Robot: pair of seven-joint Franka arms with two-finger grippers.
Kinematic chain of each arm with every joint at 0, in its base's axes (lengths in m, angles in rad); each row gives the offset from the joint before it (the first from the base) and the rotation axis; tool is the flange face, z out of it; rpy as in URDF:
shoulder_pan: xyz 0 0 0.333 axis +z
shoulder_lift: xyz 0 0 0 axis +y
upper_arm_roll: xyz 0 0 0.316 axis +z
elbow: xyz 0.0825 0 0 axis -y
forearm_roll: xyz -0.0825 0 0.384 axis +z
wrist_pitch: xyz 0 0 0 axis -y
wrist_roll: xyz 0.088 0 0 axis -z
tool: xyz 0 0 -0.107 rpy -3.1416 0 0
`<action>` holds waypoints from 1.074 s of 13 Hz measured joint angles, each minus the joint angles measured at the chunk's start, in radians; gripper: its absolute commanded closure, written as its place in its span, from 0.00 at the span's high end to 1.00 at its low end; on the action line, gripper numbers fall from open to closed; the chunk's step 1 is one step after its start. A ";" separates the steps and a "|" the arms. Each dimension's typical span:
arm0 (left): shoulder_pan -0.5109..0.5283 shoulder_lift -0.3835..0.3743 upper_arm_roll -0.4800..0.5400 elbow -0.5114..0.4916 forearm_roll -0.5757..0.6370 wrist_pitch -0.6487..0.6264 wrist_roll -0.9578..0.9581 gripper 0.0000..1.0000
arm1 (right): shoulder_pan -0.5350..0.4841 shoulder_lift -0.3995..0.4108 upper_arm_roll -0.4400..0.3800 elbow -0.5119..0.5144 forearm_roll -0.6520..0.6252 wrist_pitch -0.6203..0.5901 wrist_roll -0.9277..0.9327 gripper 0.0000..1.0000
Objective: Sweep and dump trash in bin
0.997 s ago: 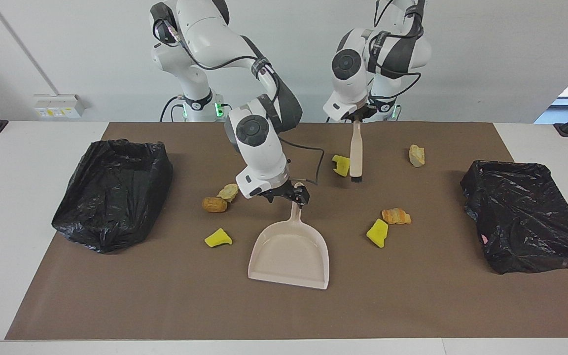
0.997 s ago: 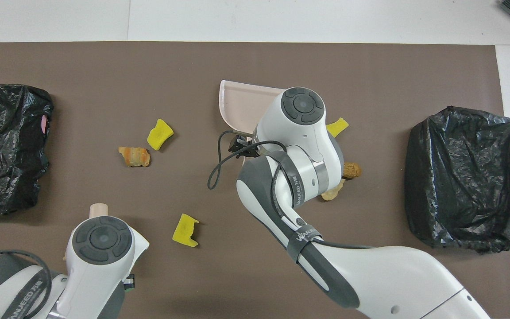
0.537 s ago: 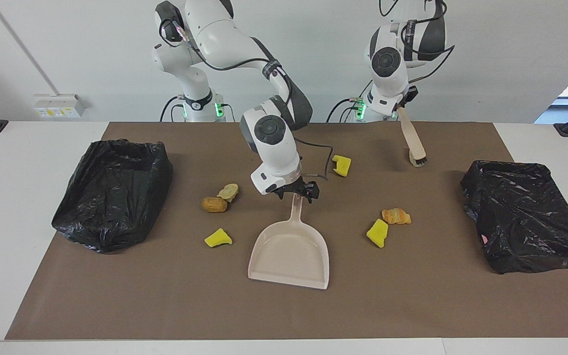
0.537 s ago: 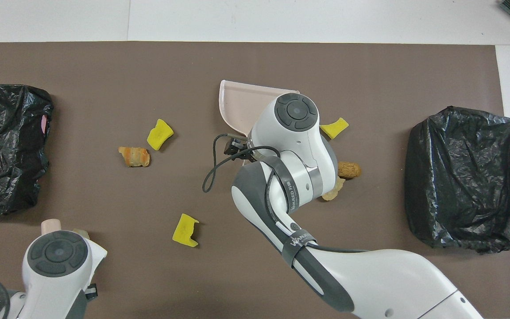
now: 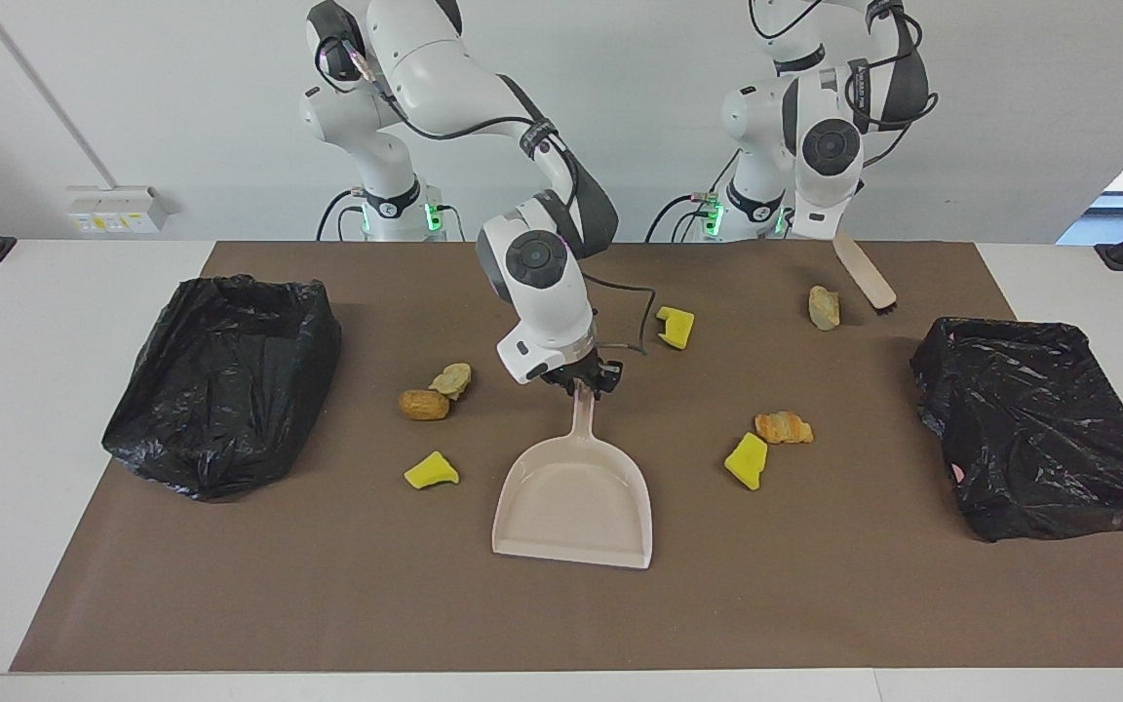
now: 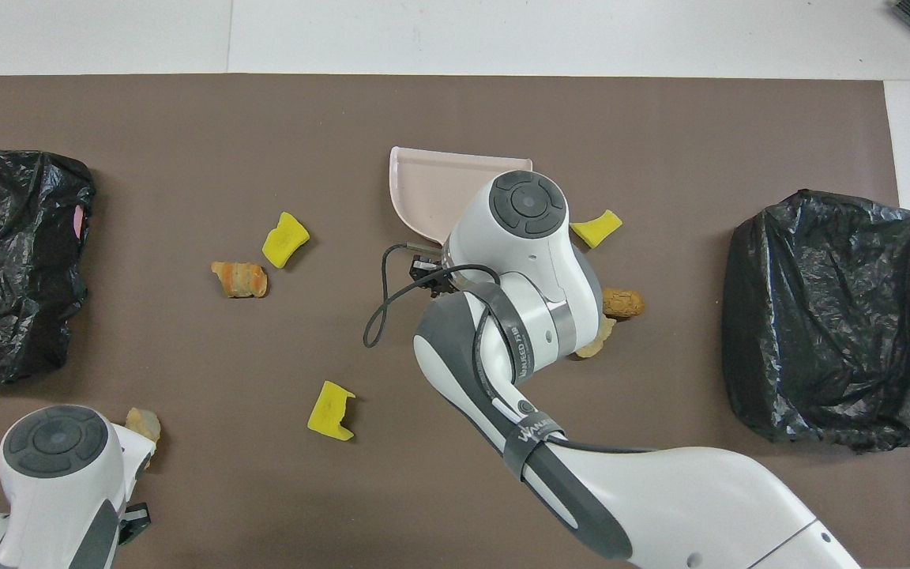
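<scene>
Right claw [image 5: 583,382] clamps the dustpan [image 5: 573,499] handle, mouth facing away from the robots; left claw [image 5: 830,234] holds the brush [image 5: 869,278] beside a bread lump [image 5: 823,307].

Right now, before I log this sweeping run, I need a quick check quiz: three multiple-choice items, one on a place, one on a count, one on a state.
1. Where is the right tool? A over a black bin; B at the dustpan handle; C on the white tabletop.
2. How many yellow sponge chunks lie on the mat? A two; B three; C five.
3. The brush is: A in the dustpan; B flat on the mat; C held up by the left tool.
Answers: 1 B, it sits at the handle's top; 2 B, three show; 3 C, it hangs tilted from that tool.
</scene>
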 measured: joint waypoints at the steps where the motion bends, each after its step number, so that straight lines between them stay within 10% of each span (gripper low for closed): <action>1: 0.001 0.001 -0.001 -0.011 0.000 0.008 -0.003 0.00 | -0.001 -0.001 -0.001 0.000 -0.003 0.000 -0.003 0.00; 9: -0.009 0.048 -0.013 -0.022 -0.170 0.204 0.048 0.00 | -0.017 -0.053 -0.007 0.004 -0.051 -0.029 -0.358 0.00; 14: -0.079 0.138 -0.019 0.048 -0.268 0.350 0.050 0.00 | -0.065 -0.173 -0.014 0.004 -0.077 -0.264 -0.682 0.00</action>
